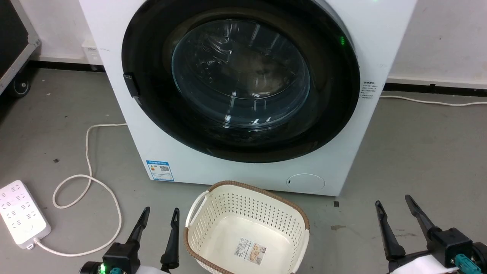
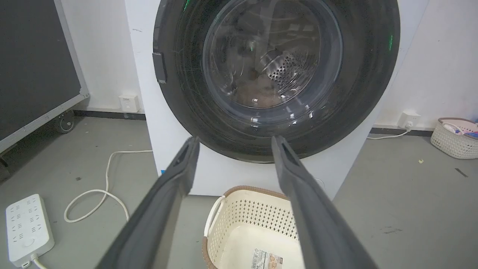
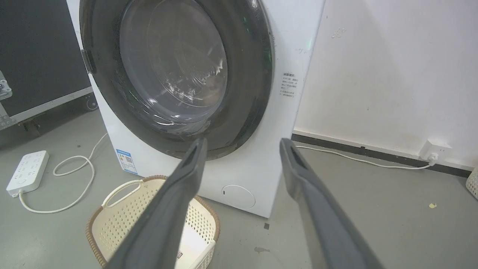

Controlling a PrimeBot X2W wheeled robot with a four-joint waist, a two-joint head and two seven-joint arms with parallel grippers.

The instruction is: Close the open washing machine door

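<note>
The washing machine door [image 1: 243, 72], round with a wide black rim and a clear glass bowl, lies flat against the front of the white washing machine [image 1: 251, 175]. A small black latch piece [image 1: 131, 84] sits on its left rim. My left gripper [image 1: 161, 209] is low at the left, open and holding nothing, well short of the door. My right gripper [image 1: 392, 199] is low at the right, also open and holding nothing. The door [image 2: 272, 63] rises beyond the left gripper [image 2: 236, 138] in the left wrist view. The door [image 3: 175, 67] stands ahead and left of the right gripper [image 3: 243, 140] in the right wrist view.
A cream laundry basket [image 1: 247, 183] with a brown rim stands on the floor right before the machine, between my grippers. A white power strip [image 1: 21, 213] and its looped cable [image 1: 89, 179] lie at the left. A black wheeled case [image 1: 11, 38] is at far left; another basket [image 2: 453, 138] at far right.
</note>
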